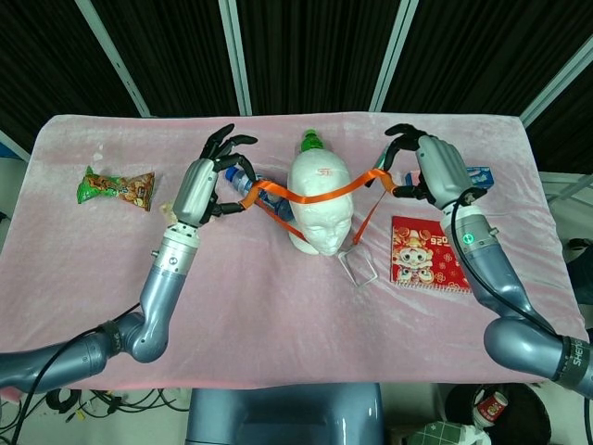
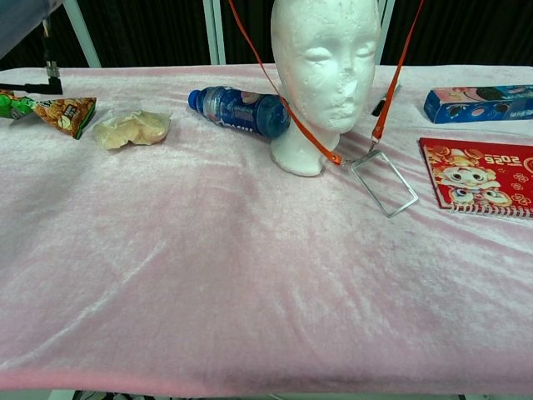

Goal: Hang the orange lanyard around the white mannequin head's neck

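The white mannequin head (image 1: 320, 211) stands upright mid-table, also in the chest view (image 2: 325, 75). The orange lanyard (image 1: 320, 196) stretches across the crown of the head, sagging between my two hands. My left hand (image 1: 206, 185) pinches its left end beside the head, other fingers spread. My right hand (image 1: 431, 169) pinches the right end at the same height. Two strands hang down either side of the face (image 2: 396, 67) to the clear badge holder (image 2: 383, 182), which lies tilted by the head's base (image 1: 359, 267). Neither hand shows in the chest view.
A blue water bottle (image 2: 241, 110) lies left of the head; a green-capped bottle (image 1: 310, 142) stands behind it. A snack bag (image 1: 116, 188) and a pale packet (image 2: 133, 129) lie far left. A marker (image 2: 385, 98), blue box (image 2: 479, 102) and red notebook (image 1: 426, 262) sit right.
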